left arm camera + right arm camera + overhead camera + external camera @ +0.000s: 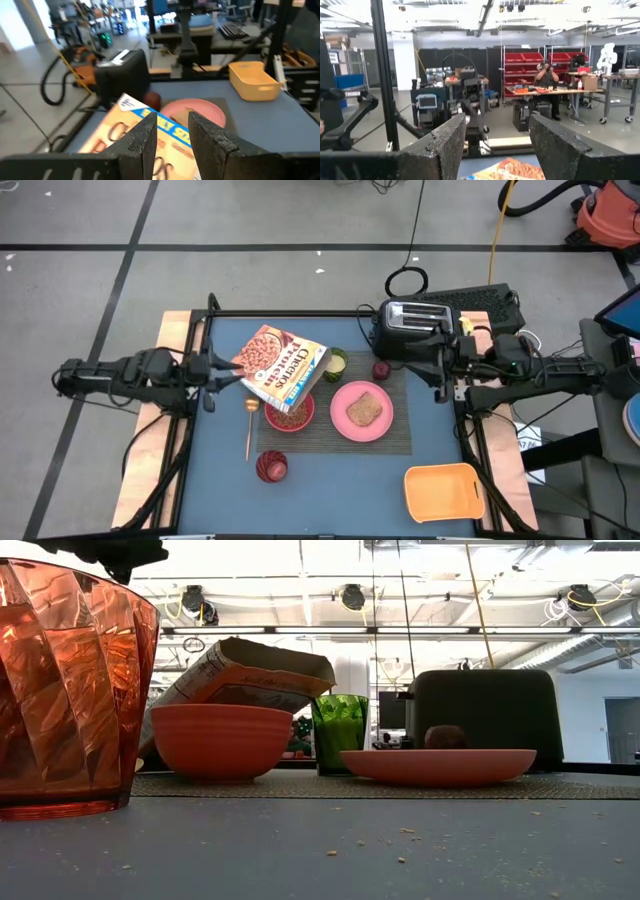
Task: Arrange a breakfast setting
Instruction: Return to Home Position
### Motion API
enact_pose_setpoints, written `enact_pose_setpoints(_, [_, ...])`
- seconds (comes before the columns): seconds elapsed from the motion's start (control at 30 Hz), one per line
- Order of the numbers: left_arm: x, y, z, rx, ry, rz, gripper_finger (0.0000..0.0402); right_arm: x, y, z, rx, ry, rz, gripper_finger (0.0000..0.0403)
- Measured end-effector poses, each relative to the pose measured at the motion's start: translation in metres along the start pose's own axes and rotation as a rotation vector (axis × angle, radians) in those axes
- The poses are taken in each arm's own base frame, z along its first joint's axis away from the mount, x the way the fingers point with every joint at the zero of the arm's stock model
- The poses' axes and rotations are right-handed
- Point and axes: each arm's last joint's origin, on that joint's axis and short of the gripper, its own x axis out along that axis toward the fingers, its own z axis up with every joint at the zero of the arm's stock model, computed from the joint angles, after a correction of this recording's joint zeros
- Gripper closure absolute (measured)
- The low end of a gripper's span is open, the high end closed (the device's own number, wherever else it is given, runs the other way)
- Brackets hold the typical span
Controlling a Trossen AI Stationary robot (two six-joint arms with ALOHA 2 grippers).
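Note:
The Cheerios box [283,367] is tilted, its left end low, and leans over the far rim of the pink-red bowl [289,417]; it also shows in the low view [240,675]. The bowl and the pink plate [345,392] with the toast slice [365,410] stand on the dark striped placemat [390,438]. The spoon [248,428] lies left of the bowl. The apple [381,369] sits at the mat's far edge. My left gripper [172,125] stands over the box's left end, fingers a little apart. My right gripper [497,135] is open and empty at the table's right edge.
A black toaster [410,325] stands at the back right. A green cup [337,361] stands at the right end of the box and a red cup [271,468] near the front. An orange tray [443,490] sits at the front right corner.

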Motion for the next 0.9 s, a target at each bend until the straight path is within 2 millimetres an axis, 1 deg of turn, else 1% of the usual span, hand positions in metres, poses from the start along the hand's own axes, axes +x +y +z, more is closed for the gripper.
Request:
enact_pose_setpoints(0.1, [-0.007, 0.005, -0.001, 0.006, -0.005, 0.029, 0.0284, -0.007, -0.001, 0.0, -0.003, 0.021, 0.0, 0.0193])
enact_pose_setpoints(0.3, [-0.023, 0.009, -0.01, -0.026, 0.044, 0.051, 0.0284, -0.016, -0.002, -0.004, -0.011, 0.087, -0.001, 0.0193])
enact_pose_setpoints(0.4, [-0.029, 0.01, -0.012, -0.037, 0.03, 0.052, 0.0284, -0.02, -0.003, -0.007, -0.017, 0.129, -0.001, 0.0193])
enact_pose_setpoints(0.47, [-0.03, 0.009, -0.017, -0.037, 0.026, 0.053, 0.0284, -0.022, -0.003, -0.01, -0.02, 0.159, -0.002, 0.0193])
enact_pose_setpoints(0.57, [-0.028, 0.008, -0.03, -0.041, 0.011, 0.053, 0.0284, -0.024, -0.003, -0.013, -0.021, 0.2, -0.003, 0.0193])
enact_pose_setpoints(0.73, [-0.02, 0.004, -0.061, -0.064, -0.017, 0.055, 0.0284, -0.025, -0.003, -0.017, 0.021, 0.242, -0.009, 0.0193])
enact_pose_setpoints(0.9, [-0.013, 0.001, -0.084, -0.076, -0.062, 0.057, 0.0284, -0.025, -0.003, -0.019, 0.023, 0.257, -0.009, 0.0193])
